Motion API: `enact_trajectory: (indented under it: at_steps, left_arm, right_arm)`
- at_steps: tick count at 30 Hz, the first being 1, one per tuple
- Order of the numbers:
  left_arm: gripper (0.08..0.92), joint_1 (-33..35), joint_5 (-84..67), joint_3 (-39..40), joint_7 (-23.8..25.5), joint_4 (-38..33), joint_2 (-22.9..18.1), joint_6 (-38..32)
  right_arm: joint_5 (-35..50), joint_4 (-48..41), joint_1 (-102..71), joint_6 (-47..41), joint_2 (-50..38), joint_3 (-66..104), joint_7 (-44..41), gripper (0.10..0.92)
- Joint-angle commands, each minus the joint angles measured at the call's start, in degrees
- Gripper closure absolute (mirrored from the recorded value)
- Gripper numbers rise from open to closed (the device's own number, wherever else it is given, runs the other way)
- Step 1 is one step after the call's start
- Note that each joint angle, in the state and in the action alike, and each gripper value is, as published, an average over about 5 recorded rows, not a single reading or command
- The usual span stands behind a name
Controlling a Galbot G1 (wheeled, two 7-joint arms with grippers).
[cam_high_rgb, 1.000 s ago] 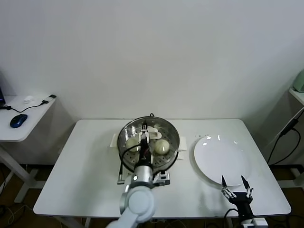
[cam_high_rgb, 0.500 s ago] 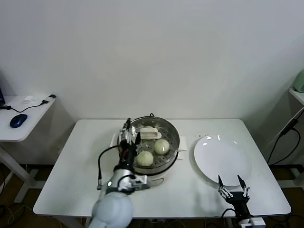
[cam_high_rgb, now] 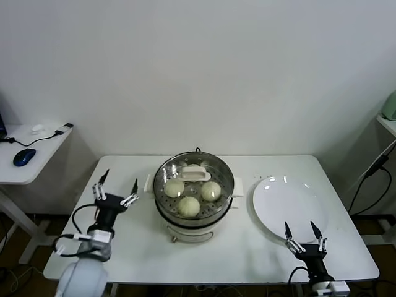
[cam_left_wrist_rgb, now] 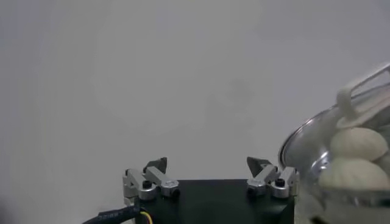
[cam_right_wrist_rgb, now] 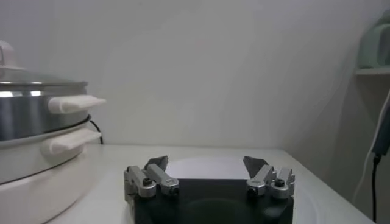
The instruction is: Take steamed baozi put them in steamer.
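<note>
My left tool (cam_high_rgb: 115,189) has pulled back from the steamer (cam_high_rgb: 192,197) to the counter's (cam_high_rgb: 124,247) left, fingers apart, empty; three baozi (cam_high_rgb: 189,206) inside.

- To the right of the left gripper (cam_high_rgb: 115,190), the way is blocked by the steamer (cam_high_rgb: 193,207); bare table (cam_high_rgb: 130,241) is seen between them.
- The buns (cam_high_rgb: 189,206) are covered by a glass lid (cam_high_rgb: 193,174), so reach from above is barred.
- Just ahead of the right gripper (cam_high_rgb: 304,237), a white plate (cam_high_rgb: 288,207) is laid flat, with open space above it.
</note>
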Motion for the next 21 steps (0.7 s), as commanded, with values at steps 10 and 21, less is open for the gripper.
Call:
enact_trajectory:
  at_steps: [10, 21]
  left_arm:
    - [0.177, 7.75, -24.77, -5.16, 0.43, 19.72, -1.47, -22.31]
    - [0.177, 8.78, -24.42, -4.94, 1.28, 17.09, -1.62, -22.28]
  right_arm:
    - [0.62, -0.76, 0.41, -0.5, 0.27, -1.04, -0.4, 0.203]
    - [0.39, -1.0, 0.46, -0.68, 0.53, -1.45, -0.29, 0.203]
